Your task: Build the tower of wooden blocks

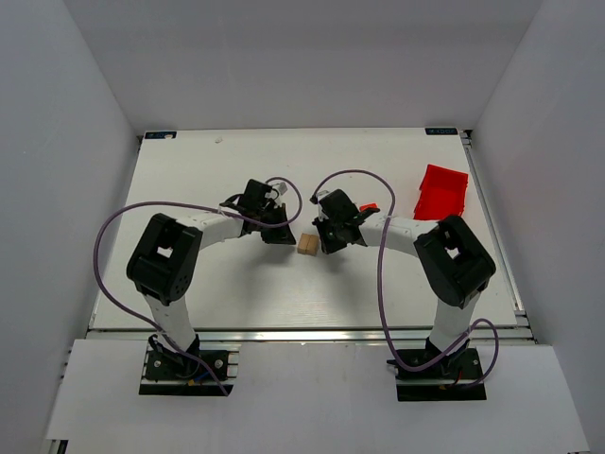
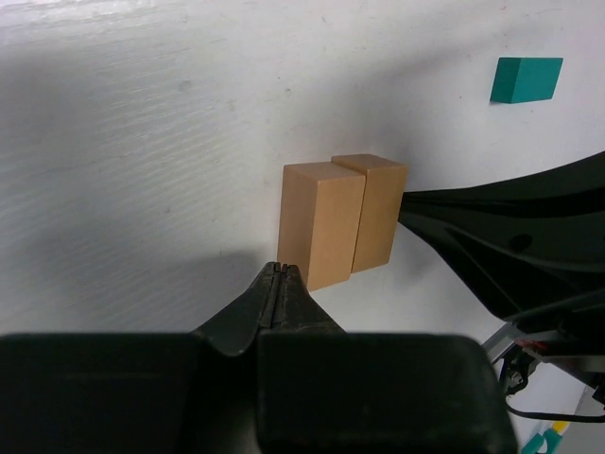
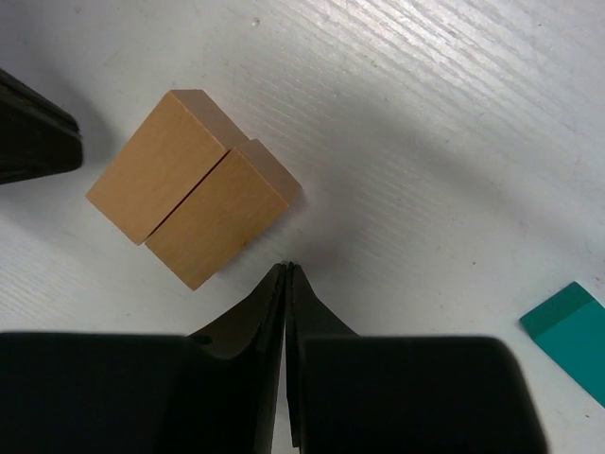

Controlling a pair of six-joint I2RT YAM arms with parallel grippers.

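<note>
At the near edge we see the two arm bases fixed by a metal rail (image 1: 312, 333), with purple cables (image 1: 102, 248) looping up from them. Farther in, about the middle of the white table (image 1: 236, 293), both arms lean towards each other. The left gripper (image 2: 282, 272) has its fingers pressed together on nothing, its tip just beside the nearer of two tan blocks (image 2: 321, 222). The right gripper (image 3: 286, 272) is likewise clenched and empty, its tip just short of the same pair from the right. The tan blocks sit side by side on the table, touching along one long face, with nothing on top of them. We judge that the base of the tower is being squared up with closed fingers, and stacking has not begun. The next move, as we read it, calls for one gripper to back off, open and fetch the teal block (image 2: 526, 79). That block lies flat on the table, apart from the pair, and it must be set down without pushing the two tan pieces apart. The tabletop shows a fine streaked grain and soft shadows. Towards the far right stands a red bin (image 1: 441, 192), well apart from the blocks, and plain pale walls (image 1: 57, 142) close the table in on the left, right and far sides.
</note>
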